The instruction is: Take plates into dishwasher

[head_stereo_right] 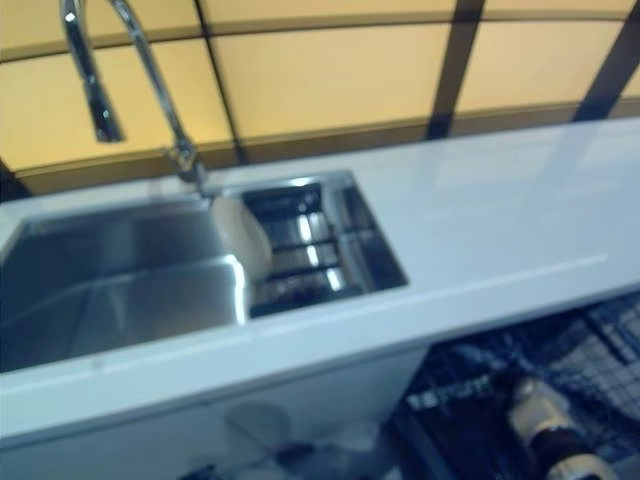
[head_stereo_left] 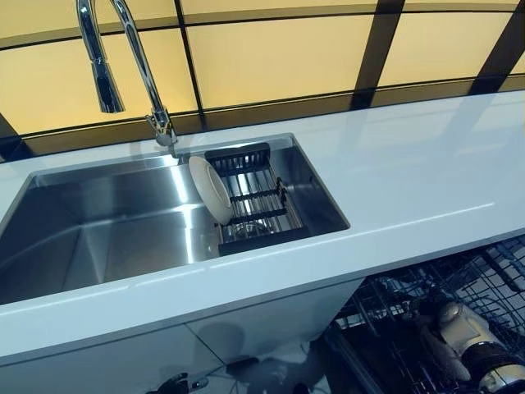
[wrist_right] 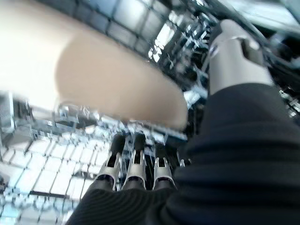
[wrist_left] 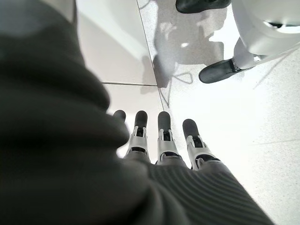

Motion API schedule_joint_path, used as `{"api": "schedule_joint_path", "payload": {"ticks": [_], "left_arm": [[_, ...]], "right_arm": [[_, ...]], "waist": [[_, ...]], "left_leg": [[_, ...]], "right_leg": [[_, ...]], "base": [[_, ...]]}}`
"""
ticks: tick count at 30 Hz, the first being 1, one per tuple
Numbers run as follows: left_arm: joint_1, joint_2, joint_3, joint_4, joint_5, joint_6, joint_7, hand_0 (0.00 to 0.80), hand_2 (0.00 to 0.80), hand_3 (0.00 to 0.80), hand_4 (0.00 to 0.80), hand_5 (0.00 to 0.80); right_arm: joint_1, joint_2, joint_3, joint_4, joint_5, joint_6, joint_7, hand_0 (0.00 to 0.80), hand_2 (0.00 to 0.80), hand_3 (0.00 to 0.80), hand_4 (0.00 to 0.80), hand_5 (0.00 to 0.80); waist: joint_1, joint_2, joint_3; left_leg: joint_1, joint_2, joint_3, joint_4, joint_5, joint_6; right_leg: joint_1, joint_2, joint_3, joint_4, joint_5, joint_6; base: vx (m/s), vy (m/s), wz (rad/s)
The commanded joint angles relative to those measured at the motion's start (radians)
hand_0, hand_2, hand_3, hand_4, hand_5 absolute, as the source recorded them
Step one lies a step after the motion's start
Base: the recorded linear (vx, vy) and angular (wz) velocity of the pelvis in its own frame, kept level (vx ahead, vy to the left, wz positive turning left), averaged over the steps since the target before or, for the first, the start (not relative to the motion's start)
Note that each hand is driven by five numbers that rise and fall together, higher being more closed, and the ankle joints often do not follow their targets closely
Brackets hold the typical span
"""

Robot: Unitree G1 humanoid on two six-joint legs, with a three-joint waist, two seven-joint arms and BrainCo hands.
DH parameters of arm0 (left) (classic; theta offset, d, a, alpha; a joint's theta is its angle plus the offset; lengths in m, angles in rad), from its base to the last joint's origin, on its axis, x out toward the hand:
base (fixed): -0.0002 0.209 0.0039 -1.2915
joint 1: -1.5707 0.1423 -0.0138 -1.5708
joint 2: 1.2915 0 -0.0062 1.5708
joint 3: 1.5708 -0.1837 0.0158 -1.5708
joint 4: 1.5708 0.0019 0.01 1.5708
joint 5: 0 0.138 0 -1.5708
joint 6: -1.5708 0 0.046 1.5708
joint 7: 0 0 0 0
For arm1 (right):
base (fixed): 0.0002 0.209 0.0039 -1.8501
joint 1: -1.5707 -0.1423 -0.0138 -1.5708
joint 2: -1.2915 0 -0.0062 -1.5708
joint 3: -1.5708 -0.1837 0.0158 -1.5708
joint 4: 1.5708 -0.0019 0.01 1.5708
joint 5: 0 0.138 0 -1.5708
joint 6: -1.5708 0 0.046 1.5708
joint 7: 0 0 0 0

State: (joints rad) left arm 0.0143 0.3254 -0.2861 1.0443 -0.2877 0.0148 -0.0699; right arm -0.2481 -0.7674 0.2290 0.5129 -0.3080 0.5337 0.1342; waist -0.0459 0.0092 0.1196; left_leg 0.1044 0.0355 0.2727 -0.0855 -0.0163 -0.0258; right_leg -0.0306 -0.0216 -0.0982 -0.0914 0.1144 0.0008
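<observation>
A cream plate (head_stereo_left: 210,189) stands on edge in a black dish rack (head_stereo_left: 254,215) at the right end of the steel sink (head_stereo_left: 98,230). A second cream plate (wrist_right: 93,79) shows large in the right wrist view, over the wire dishwasher rack (wrist_right: 47,178). My right hand (wrist_right: 136,173) is down in that rack, its fingers straight and pointing at the plate's lower edge, its thumb (wrist_right: 234,56) held apart. My left hand (wrist_left: 161,140) hangs low by the white cabinet front, fingers straight, holding nothing.
A tall chrome faucet (head_stereo_left: 139,57) rises behind the sink. The white counter (head_stereo_left: 426,172) runs to the right, with the pulled-out dishwasher rack (head_stereo_left: 492,287) below its front edge. A white cabinet door (wrist_left: 112,42) faces my left hand.
</observation>
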Motion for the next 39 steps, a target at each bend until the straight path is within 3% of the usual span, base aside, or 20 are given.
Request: {"api": "schedule_joint_path", "payload": {"ticks": [1, 12, 21, 27, 32, 36, 39], "left_arm": [[-0.048, 0.017, 0.036, 0.023, 0.03, -0.002, 0.003, 0.0, 0.0, 0.0, 0.0, 0.0], [-0.029, 0.013, 0.082, 0.058, 0.028, -0.026, 0.01, 0.0, 0.0, 0.0, 0.0, 0.0], [-0.024, 0.008, 0.099, 0.084, 0.027, -0.04, 0.017, 0.0, 0.0, 0.0, 0.0, 0.0], [-0.025, 0.03, 0.098, 0.087, 0.027, -0.043, 0.012, 0.0, 0.0, 0.0, 0.0, 0.0], [-0.012, 0.042, 0.072, 0.07, 0.004, -0.045, 0.025, 0.0, 0.0, 0.0, 0.0, 0.0], [-0.018, 0.059, 0.036, 0.059, -0.022, -0.047, 0.024, 0.0, 0.0, 0.0, 0.0, 0.0], [-0.028, 0.069, 0.012, 0.056, -0.044, -0.046, 0.019, 0.0, 0.0, 0.0, 0.0, 0.0]], "right_arm": [[-0.048, -0.082, -0.063, -0.049, -0.086, 0.042, 0.07, 0.0, 0.0, 0.0, 0.0, 0.0], [-0.012, -0.252, -0.203, -0.238, -0.129, 0.074, 0.315, 0.0, 0.0, 0.0, 0.0, 0.0], [0.023, -0.345, -0.254, -0.21, -0.162, 0.103, 0.513, 0.0, 0.0, 0.0, 0.0, 0.0], [0.035, -0.427, -0.302, -0.102, 0.03, 0.071, 0.466, 0.0, 0.0, 0.0, 0.0, 0.0], [-0.031, -0.535, -0.333, -0.013, -0.003, 0.029, 0.346, 0.0, 0.0, 0.0, 0.0, 0.0], [-0.178, -0.647, -0.291, 0.036, 0.046, 0.034, 0.254, 0.0, 0.0, 0.0, 0.0, 0.0], [-0.367, -0.701, -0.154, 0.066, 0.072, 0.039, 0.213, 0.0, 0.0, 0.0, 0.0, 0.0]], "waist": [[-0.027, -0.046, 0.035], [-0.065, -0.073, 0.026], [-0.077, -0.094, 0.012], [-0.069, -0.112, 0.011], [-0.055, -0.118, 0.017], [-0.037, -0.118, 0.026], [-0.023, -0.117, 0.026]], "left_leg": [[-0.011, 0.002, -0.034, -0.002, -0.049, 0.041], [-0.007, 0.011, -0.001, -0.002, -0.051, 0.035], [-0.005, 0.016, 0.016, -0.002, -0.053, 0.031], [-0.004, 0.018, 0.01, -0.002, -0.053, 0.029], [-0.003, 0.018, -0.003, -0.002, -0.049, 0.024], [-0.007, 0.015, -0.021, -0.002, -0.043, 0.022], [-0.015, 0.009, -0.035, -0.002, -0.038, 0.021]], "right_leg": [[0.062, -0.032, -0.019, 0.004, -0.087, 0.079], [0.058, -0.023, 0.007, 0.004, -0.087, 0.076], [0.059, -0.017, 0.017, 0.004, -0.089, 0.073], [0.062, -0.014, 0.01, 0.004, -0.086, 0.075], [0.068, -0.011, 0.004, 0.004, -0.084, 0.076], [0.07, -0.012, -0.002, 0.004, -0.084, 0.076], [0.069, -0.015, -0.011, 0.004, -0.088, 0.076]], "base": [[0.0, 0.0, 0.0], [0.015, 0.006, -0.06], [0.014, 0.009, -0.05], [0.005, -0.003, -0.01], [0.0, 0.0, 0.0], [-0.008, 0.003, 0.0], [-0.029, 0.036, 0.05]]}}
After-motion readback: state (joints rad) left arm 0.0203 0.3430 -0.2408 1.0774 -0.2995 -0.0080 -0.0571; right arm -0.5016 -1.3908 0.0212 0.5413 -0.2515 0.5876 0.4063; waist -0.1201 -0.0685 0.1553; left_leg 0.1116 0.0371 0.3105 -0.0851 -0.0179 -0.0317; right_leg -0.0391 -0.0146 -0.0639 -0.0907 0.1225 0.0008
